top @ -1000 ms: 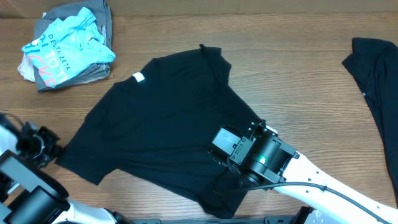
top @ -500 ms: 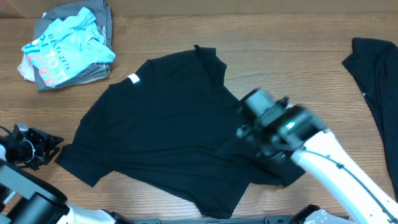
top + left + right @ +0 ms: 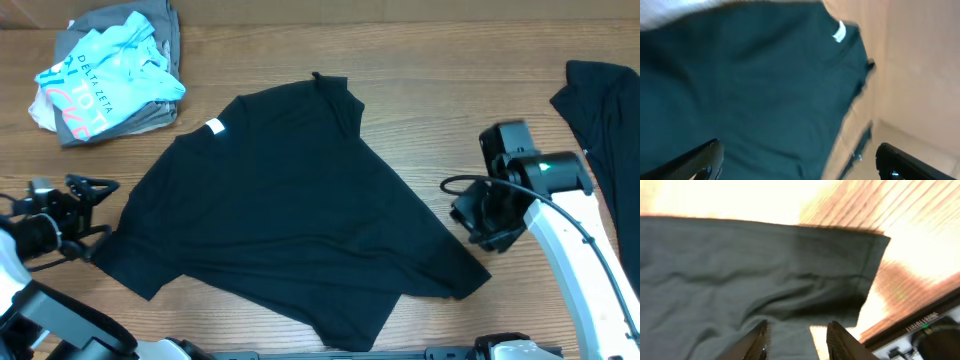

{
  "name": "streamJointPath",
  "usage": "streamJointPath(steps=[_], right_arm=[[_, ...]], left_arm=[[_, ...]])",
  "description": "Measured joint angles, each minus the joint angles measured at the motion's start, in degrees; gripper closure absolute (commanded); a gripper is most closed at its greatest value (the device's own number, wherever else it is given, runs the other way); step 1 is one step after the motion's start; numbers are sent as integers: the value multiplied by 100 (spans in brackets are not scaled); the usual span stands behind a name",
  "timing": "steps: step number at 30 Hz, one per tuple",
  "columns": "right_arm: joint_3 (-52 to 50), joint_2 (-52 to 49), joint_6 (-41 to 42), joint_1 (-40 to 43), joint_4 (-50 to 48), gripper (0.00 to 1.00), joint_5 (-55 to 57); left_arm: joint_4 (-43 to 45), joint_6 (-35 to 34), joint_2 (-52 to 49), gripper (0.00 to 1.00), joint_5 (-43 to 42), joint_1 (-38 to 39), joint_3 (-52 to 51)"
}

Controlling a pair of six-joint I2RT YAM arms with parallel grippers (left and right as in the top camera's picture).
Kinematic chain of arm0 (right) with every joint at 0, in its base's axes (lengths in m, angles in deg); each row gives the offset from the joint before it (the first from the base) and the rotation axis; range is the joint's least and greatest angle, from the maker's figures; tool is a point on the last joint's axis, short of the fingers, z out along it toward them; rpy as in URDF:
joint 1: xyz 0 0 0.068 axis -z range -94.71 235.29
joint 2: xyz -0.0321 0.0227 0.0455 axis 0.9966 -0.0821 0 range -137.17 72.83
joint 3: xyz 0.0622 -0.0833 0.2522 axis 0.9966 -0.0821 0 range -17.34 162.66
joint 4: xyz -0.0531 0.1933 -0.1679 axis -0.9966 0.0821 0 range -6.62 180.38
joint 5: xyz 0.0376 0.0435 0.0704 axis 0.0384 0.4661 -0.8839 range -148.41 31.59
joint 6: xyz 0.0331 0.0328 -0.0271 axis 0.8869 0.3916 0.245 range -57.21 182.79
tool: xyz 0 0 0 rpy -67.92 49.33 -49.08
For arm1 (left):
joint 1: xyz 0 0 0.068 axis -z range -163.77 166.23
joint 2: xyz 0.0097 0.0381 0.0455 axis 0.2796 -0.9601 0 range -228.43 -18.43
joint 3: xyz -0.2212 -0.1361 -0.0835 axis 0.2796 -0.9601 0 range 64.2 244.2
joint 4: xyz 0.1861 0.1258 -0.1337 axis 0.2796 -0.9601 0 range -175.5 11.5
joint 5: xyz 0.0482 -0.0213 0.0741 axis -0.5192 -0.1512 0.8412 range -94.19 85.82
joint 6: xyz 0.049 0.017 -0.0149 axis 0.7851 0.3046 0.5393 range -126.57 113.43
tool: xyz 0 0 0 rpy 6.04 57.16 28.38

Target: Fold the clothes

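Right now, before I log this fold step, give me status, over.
Left gripper open, empty. Right gripper open, empty, just right of black T-shirt. Shirt spread flat, nothing on it. Clothes pile apart, far left corner.

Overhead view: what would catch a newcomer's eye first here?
The black T-shirt, spread flat and askew across the middle of the table, with its white tag at the collar. Next, the crumpled pile of clothes in the upper left corner, a light blue printed shirt on top. Another dark garment lies at the right edge.
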Motion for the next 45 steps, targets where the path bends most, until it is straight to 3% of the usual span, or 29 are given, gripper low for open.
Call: streamJointPath(steps=[2, 3, 9, 13, 22, 28, 45], right_arm=[[-417, 0, 57, 42, -232, 79, -92], [-608, 0, 127, 46, -332, 80, -118], [-1519, -4, 348, 72, -802, 74, -319], [-1816, -4, 404, 72, -1241, 64, -387], [-2140, -529, 511, 72, -2070, 68, -407], [-2159, -1207, 533, 72, -2441, 69, -404], [-2155, -1185, 575, 72, -3104, 61, -337]], left_arm=[[-116, 208, 0, 0, -179, 195, 0], [-164, 304, 0, 0, -234, 315, 0], [-245, 647, 0, 0, -212, 1349, 0], [-232, 728, 0, 0, 24, 2035, 0], [-149, 750, 0, 0, 310, 3265, 0], [-149, 763, 0, 0, 601, 3622, 0], [136, 763, 0, 0, 866, 3659, 0]])
